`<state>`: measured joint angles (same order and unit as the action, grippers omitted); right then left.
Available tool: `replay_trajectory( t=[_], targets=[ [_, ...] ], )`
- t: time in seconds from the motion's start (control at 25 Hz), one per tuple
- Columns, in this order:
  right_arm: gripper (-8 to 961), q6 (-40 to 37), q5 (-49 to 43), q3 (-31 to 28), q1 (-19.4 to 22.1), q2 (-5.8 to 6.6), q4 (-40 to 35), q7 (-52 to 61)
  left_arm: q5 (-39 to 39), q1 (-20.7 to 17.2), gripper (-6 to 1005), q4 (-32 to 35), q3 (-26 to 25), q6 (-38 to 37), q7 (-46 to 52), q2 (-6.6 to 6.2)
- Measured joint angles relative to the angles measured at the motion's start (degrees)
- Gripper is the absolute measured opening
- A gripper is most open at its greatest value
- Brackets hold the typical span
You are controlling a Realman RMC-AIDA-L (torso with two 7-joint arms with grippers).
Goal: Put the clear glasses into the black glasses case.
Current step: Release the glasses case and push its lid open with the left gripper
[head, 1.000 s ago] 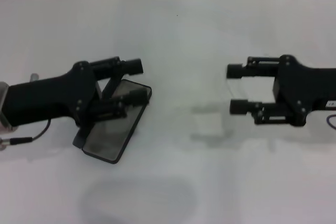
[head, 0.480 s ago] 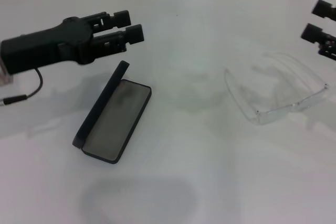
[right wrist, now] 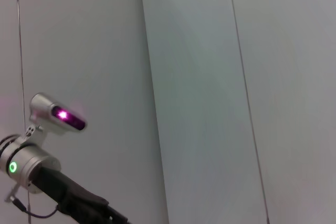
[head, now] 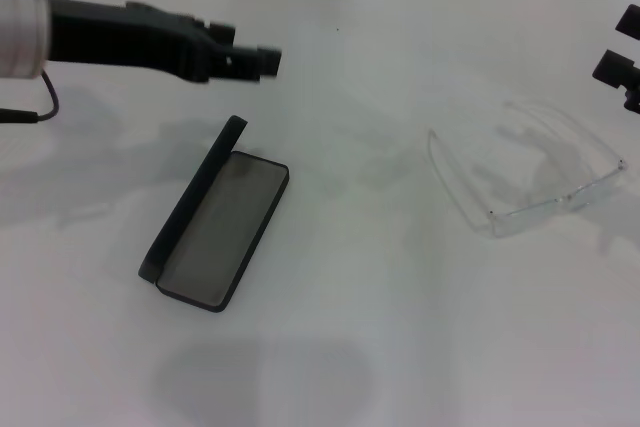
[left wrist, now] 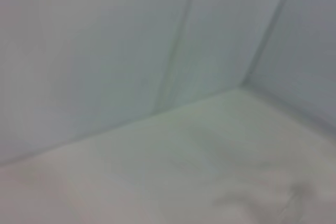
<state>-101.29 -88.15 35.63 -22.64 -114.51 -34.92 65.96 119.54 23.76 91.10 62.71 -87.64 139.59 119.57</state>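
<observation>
Left claw [head: 262, 59]: raised above the table's [head: 340, 347] far left part, beyond the case — fingers seen edge-on, gap cannot be told, holding nothing.
Right claw [head: 622, 45]: at the right edge, fingers parted, empty.
Black glasses case [head: 212, 219]: open, lid upright, left of centre.
Clear glasses [head: 530, 172]: lying on the right — well apart from the case.

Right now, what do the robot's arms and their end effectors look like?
The left arm is black and boxy, with a silvery-white round cuff and a thin black cable hanging under it. Its left end effector is black with stubby, blocky tips. Only two black blocky tips of the right end effector peek in at the edge. The right wrist view shows the left arm's silver joint with a green ring light.
</observation>
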Motion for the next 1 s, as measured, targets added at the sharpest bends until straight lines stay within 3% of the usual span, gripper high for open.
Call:
replay_trajectory(
  t=[0.24,0.4,0.72,1.0],
  targets=[
    [679,-0.1,0.0,-0.6,0.0,0.42,0.0,-1.0,24.9,0.7,699,12.7,16.0,-0.6,17.0,0.06],
    [679,-0.1,0.0,-0.6,0.0,0.57,0.1,-1.3,32.5,1.4,699,14.4,21.5,-2.1,22.1,0.02],
    [678,0.3,0.0,-0.6,0.0,0.61,0.1,-2.5,34.3,3.9,700,13.2,23.6,-5.6,26.8,0.19],
    [678,0.4,0.0,-0.7,0.1,0.61,0.9,-3.1,34.3,4.8,701,5.4,23.8,-4.5,26.7,0.21]
  ],
)
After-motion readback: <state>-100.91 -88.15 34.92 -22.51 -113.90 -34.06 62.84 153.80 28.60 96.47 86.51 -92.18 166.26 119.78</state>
